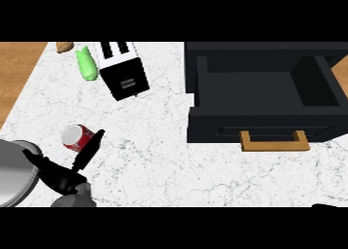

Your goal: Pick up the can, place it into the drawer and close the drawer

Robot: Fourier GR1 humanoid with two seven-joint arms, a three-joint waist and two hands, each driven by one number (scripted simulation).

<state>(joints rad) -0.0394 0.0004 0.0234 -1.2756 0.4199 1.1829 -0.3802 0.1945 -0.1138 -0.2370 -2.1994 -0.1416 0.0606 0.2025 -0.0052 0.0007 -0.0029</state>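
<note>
A red can (76, 136) with a white top lies on the marble counter at the lower left. My left hand (62, 177) sits just below it, open, with one straight finger reaching up along the can's right side and the thumb spread out to the left. Nothing is held. The black drawer (267, 119) stands pulled open at the right, its inside bare, and a wooden handle (274, 141) is on its front. Only a dark sliver of my right hand (326, 205) shows at the lower right edge.
A black and white toaster (121, 71) stands at the back, left of the drawer. Beside it lie a green vegetable (86, 63) and a small brown item (63, 47). A wooden floor shows past the counter's edge on the left.
</note>
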